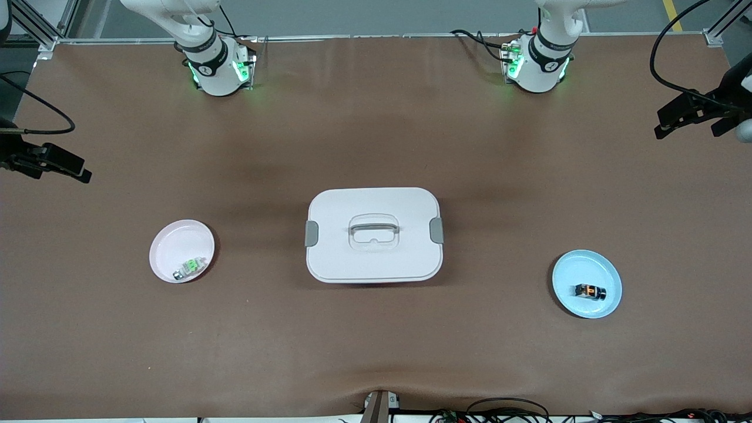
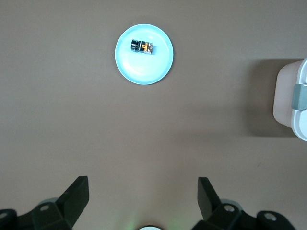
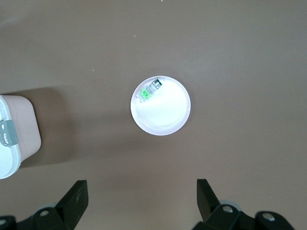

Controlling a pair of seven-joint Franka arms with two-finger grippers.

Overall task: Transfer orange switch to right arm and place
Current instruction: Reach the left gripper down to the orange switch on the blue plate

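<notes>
The orange switch (image 1: 589, 291), a tiny black block with an orange glowing face, lies in a light blue plate (image 1: 605, 273) toward the left arm's end of the table. It also shows in the left wrist view (image 2: 142, 46) on the same plate (image 2: 144, 69). My left gripper (image 2: 143, 182) is open and empty, high over bare table at that end (image 1: 687, 117). My right gripper (image 3: 141, 183) is open and empty, high over the right arm's end of the table (image 1: 64, 164).
A white lidded box (image 1: 373, 235) with grey latches and a handle stands mid-table. A pink plate (image 1: 176, 244) holds a silver-white part with a green face (image 1: 191, 267) toward the right arm's end, also seen in the right wrist view (image 3: 149, 89). Brown table surface lies all around.
</notes>
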